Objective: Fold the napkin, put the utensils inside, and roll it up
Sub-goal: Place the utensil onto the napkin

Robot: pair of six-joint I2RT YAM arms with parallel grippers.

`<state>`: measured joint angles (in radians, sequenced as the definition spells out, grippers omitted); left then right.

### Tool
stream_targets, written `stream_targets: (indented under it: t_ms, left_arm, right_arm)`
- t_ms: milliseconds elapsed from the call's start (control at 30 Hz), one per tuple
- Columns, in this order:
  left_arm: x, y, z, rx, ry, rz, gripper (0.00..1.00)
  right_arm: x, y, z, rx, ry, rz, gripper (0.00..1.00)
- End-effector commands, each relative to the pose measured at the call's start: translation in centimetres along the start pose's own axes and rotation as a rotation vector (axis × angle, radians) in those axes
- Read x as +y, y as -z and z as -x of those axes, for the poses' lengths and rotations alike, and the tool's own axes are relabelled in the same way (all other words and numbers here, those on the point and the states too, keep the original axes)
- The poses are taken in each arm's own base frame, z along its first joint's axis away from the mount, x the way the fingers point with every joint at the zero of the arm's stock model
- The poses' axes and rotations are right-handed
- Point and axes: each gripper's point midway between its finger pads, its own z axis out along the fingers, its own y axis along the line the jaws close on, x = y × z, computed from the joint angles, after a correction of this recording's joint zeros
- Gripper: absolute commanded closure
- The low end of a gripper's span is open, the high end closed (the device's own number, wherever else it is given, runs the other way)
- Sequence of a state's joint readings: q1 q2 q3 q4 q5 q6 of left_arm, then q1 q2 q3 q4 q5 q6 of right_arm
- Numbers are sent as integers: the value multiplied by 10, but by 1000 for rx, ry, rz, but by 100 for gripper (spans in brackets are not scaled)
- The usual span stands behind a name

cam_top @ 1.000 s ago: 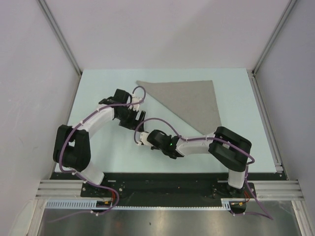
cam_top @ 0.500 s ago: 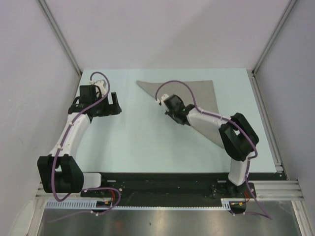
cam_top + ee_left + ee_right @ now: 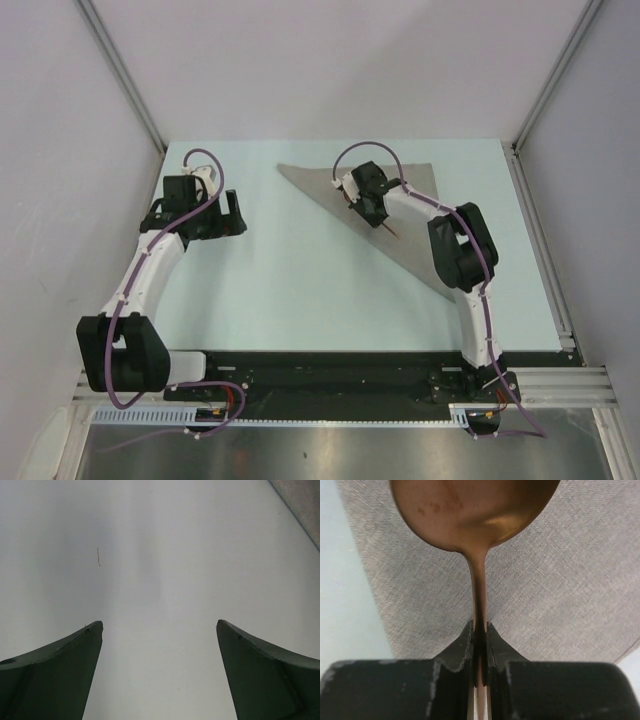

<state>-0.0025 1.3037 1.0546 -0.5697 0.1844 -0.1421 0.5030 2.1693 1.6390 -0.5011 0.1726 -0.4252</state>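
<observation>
The grey-beige napkin (image 3: 405,205) lies folded into a triangle at the back right of the table; it fills the right wrist view (image 3: 560,580). My right gripper (image 3: 360,203) is over its left part, shut on the thin handle of the metal spoon (image 3: 479,600), whose brown bowl (image 3: 470,510) points ahead over the cloth. The handle's end sticks out behind the gripper in the top view (image 3: 390,229). My left gripper (image 3: 215,216) is open and empty over bare table at the back left; its fingers (image 3: 60,670) stand wide apart.
The pale green table (image 3: 290,290) has metal rails along its sides and a black strip at the near edge. White walls close in the back and sides. A corner of the napkin shows at the top right of the left wrist view (image 3: 305,505).
My right arm has carried the spoon from the table's middle up onto the napkin's left part. My left arm swung out to the back left earlier and has held still since.
</observation>
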Motion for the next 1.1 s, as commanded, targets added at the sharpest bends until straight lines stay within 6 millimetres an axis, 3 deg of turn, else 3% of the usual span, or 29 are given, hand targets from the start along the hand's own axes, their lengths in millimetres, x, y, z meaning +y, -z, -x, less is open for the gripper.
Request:
stream_targets:
  t_ms: [0, 300, 533, 633, 933, 1067]
  left_arm:
    - [-2, -1, 4, -16, 10, -3, 0]
    - [-3, -2, 2, -6, 10, -12, 0]
    - [-5, 0, 3, -11, 9, -21, 0]
    - [-6, 0, 3, -12, 8, -24, 0]
    - [-7, 1, 4, -15, 7, -27, 0]
    - [-7, 0, 3, -12, 7, -27, 0]
  right_arm:
    - [3, -6, -10, 60, 52, 93, 100]
    - [9, -13, -32, 151, 47, 111, 95]
    - [4, -9, -36, 173, 40, 78, 74]
    - [1, -8, -35, 171, 36, 68, 69]
    - [-5, -1, -32, 160, 24, 53, 70]
    - [-11, 13, -24, 119, -21, 43, 70]
